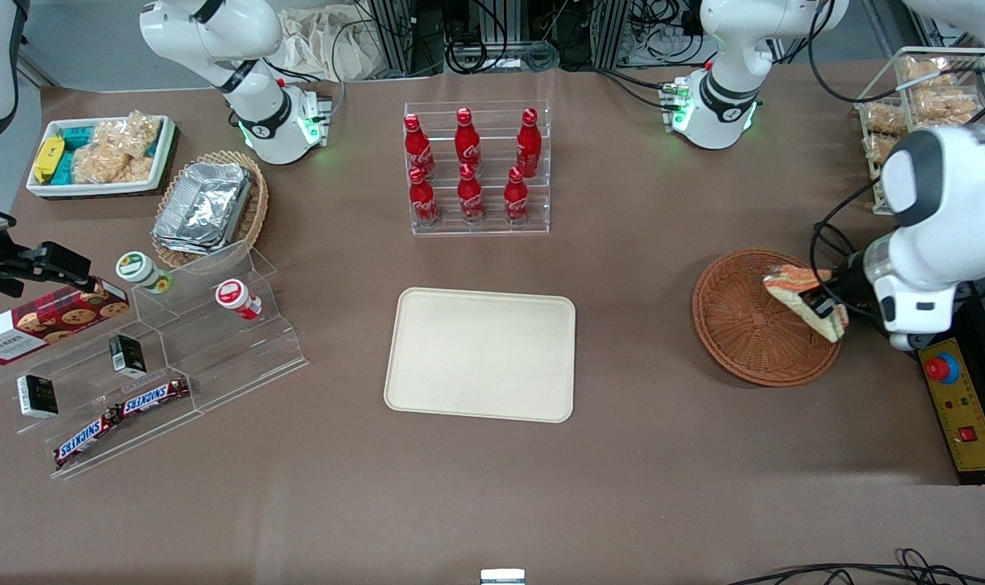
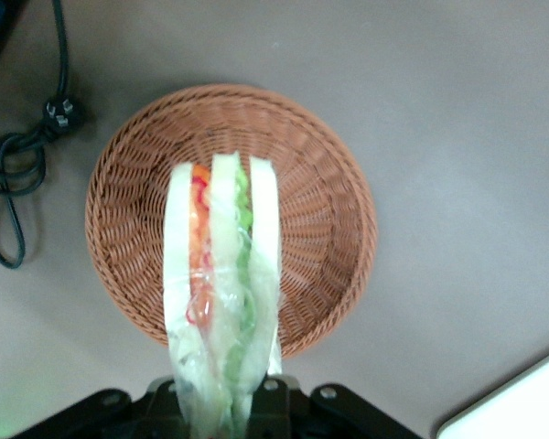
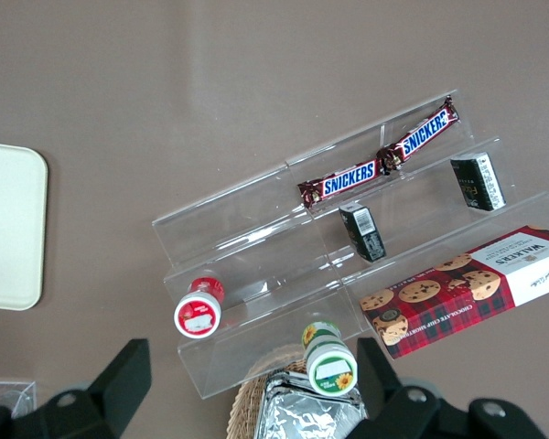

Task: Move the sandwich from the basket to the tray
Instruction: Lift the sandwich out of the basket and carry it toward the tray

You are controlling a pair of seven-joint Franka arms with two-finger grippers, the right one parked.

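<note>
The wrapped sandwich (image 1: 805, 302) hangs in the gripper (image 1: 824, 309) above the round brown basket (image 1: 744, 333). The cream tray (image 1: 482, 354) lies flat, well apart from the basket, toward the parked arm's end.

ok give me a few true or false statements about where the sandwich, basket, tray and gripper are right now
1. The sandwich is held in the gripper above the basket. True.
2. The sandwich lies flat on the tray. False: it is in the gripper over the basket, and nothing lies on the tray.
3. The basket has nothing resting in it. True.
4. The tray sits nearer the front camera than the rack of red bottles. True.
5. The gripper hangs over the tray. False: it is at the basket, toward the working arm's end of the table.
6. The basket stands on the tray. False: it stands on the table, apart from the tray.
</note>
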